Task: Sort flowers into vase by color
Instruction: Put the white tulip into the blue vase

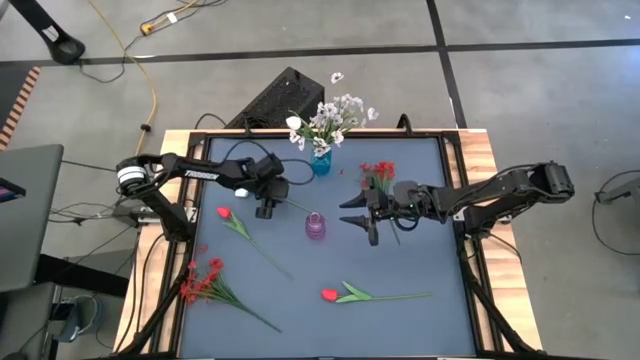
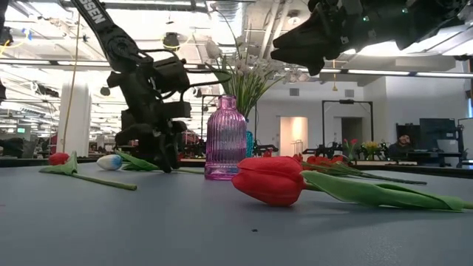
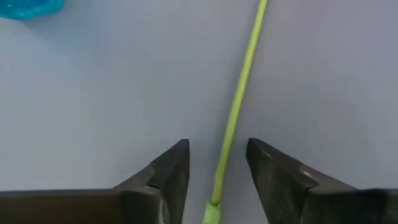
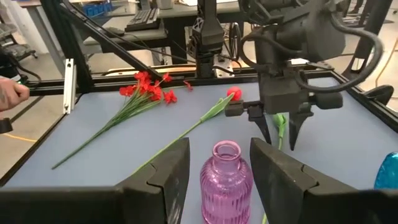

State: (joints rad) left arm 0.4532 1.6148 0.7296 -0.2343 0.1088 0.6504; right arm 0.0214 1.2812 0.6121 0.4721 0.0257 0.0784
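- The white tulip lies flat on the surface, its bloom under my left arm and its thin green stem running from there toward the middle, toward the pink vase.
- In the left wrist view that stem runs straight up between the fingers, so its long axis crosses the closing line squarely; I judge the alignment good for a pinch.
- My left gripper stands released, one finger on each side of the stem, tips down at the surface; I can't tell whether they touch it yet.
- The pink vase stands just beyond, between the two arms; the blue vase with white flowers is at the far edge.
- My right gripper hovers released, near the pink vase, holding nothing, looking down over its mouth.
- Three red flowers remain lying: a tulip beside the left gripper, a spray, and a second tulip near the front edge.
- More red blooms show behind the right gripper.
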